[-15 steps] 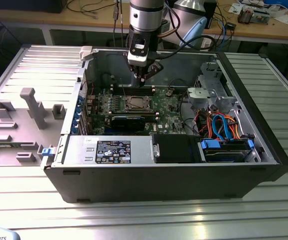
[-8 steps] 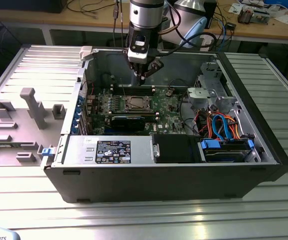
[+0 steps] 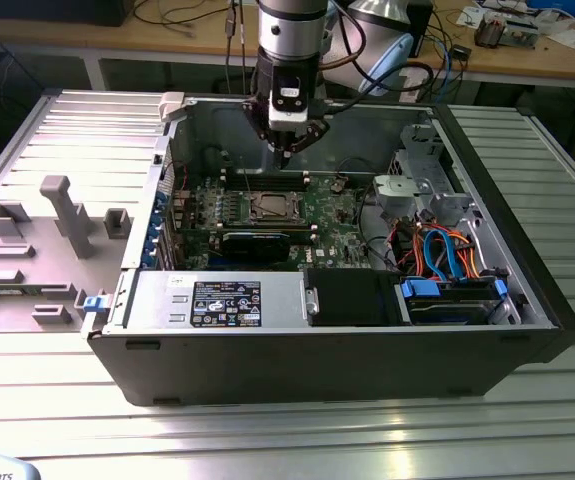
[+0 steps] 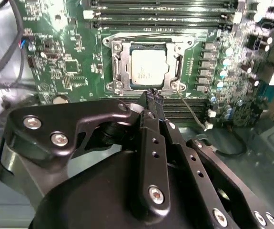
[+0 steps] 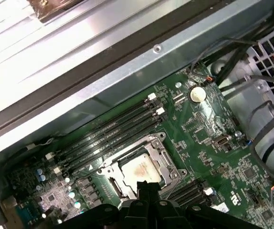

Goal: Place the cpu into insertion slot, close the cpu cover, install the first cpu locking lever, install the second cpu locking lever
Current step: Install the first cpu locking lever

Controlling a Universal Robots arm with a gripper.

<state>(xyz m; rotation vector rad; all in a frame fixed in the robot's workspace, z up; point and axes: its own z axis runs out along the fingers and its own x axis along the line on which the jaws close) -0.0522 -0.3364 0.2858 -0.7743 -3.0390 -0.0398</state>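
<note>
Cpu [image 4: 148, 70]: one chip, silver-grey top up, lies flat in the single insertion slot [image 4: 126, 71] on the green motherboard [image 4: 65, 67]. One cpu cover [image 4: 116, 62], a silvery frame, lies down around it, and the chip shows through its square window. One thin metal lever [image 4: 192, 109] runs slantwise out from a corner of the frame, over the board.

The jaws are closed, tip against tip, with nothing between them. In the second wrist view the fingertips [image 4: 153, 98] sit just beside the edge of the cover. In the exterior view the jaws hang above the board, at about twelve o'clock of the slot and clear of it.

Two banks of long dark memory slots [image 5: 108, 136] flank the insertion slot, one on each of two opposite sides. One round silver coin cell [image 5: 197, 94] sits on the board, well apart from the chip.

In the exterior view one black graphics card [image 3: 257, 242] lies at six o'clock of the slot, and a bundle of blue and orange cables [image 3: 447, 250] at four o'clock. The open computer case [image 3: 367, 350] stands on the ribbed metal table [image 3: 267, 430]. One grey fixture plate [image 3: 47, 240] lies at nine o'clock of the case.
</note>
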